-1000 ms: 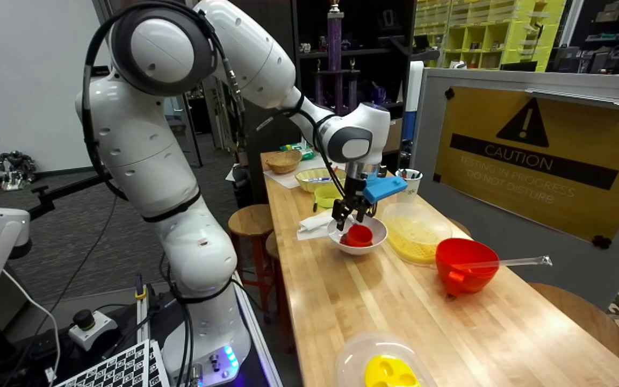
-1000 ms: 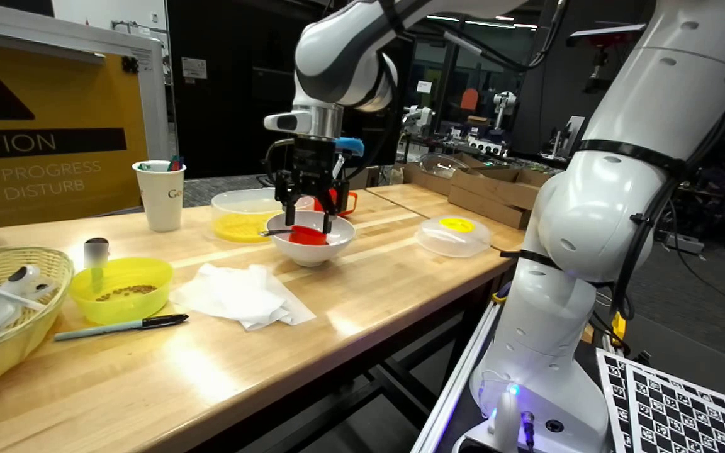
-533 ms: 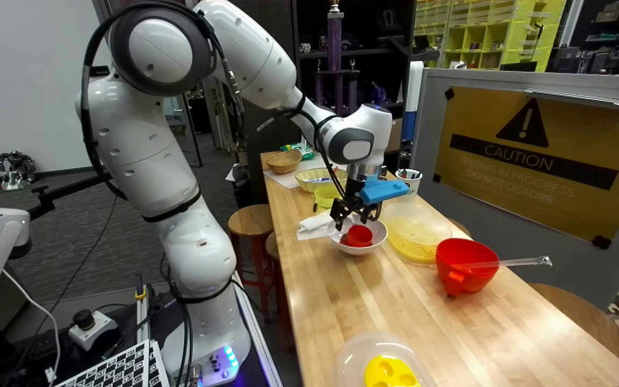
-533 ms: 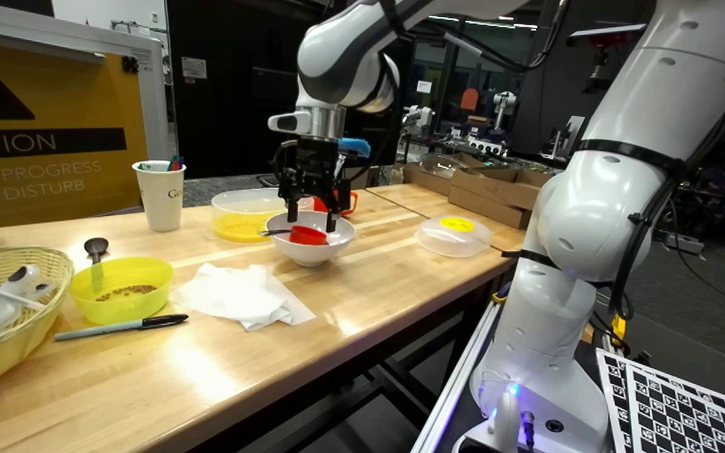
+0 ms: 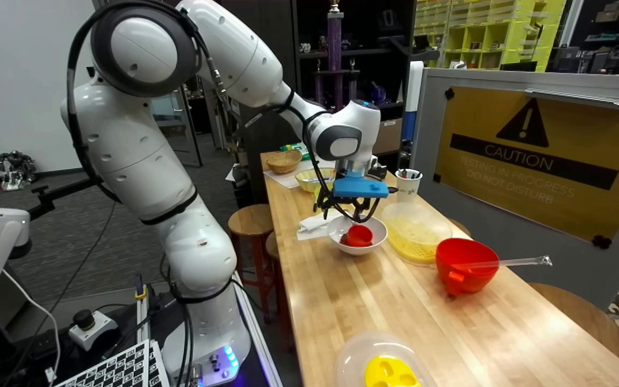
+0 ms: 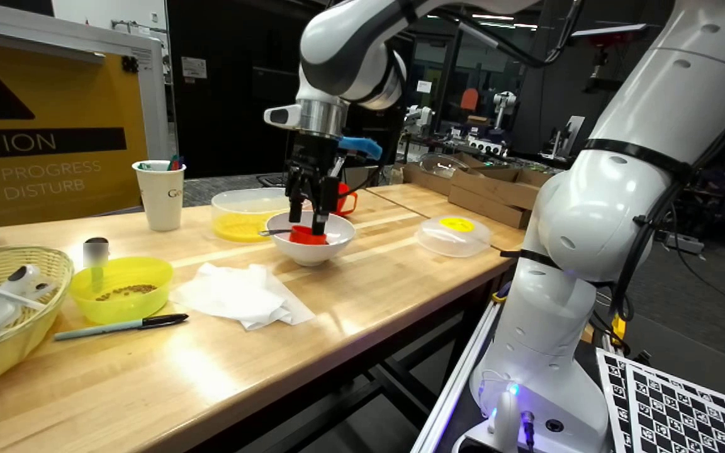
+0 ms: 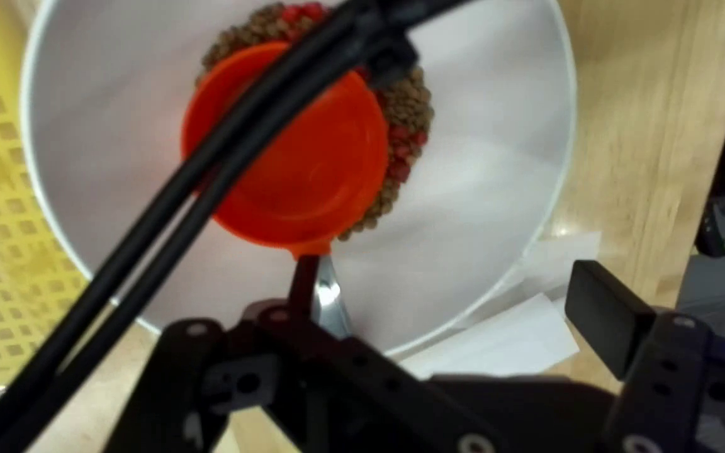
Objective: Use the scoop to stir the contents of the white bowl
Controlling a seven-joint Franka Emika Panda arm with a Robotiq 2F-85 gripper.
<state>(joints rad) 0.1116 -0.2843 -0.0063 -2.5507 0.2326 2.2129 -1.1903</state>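
The white bowl [image 7: 488,182] stands on the table and shows in both exterior views [image 5: 357,251] [image 6: 308,257]. It holds brown pellets [image 7: 408,107] with some red bits [image 7: 399,168]. The scoop, a red cup [image 7: 325,170] with a metal handle [image 7: 332,296], lies on them inside the bowl; it also shows in an exterior view [image 6: 304,235]. My gripper [image 7: 454,289] is open and empty, pointing down just over the bowl [image 6: 308,223]. In the wrist view, one finger overlaps the scoop handle; I cannot tell whether it touches. The other finger's pad [image 7: 614,314] is beyond the rim.
Beside the bowl are white napkins [image 6: 236,299] and a clear container with a yellow strainer [image 6: 243,228]. A red bowl [image 5: 465,263], a clear lid [image 5: 350,357], a paper cup [image 6: 164,198], a yellow dish [image 6: 123,306], a marker [image 6: 104,329] and a basket [image 6: 41,318] also stand or lie here.
My gripper has turned about its vertical axis and shifted slightly over the bowl, so the fingers look closer together in an exterior view. The bowl and scoop look unmoved.
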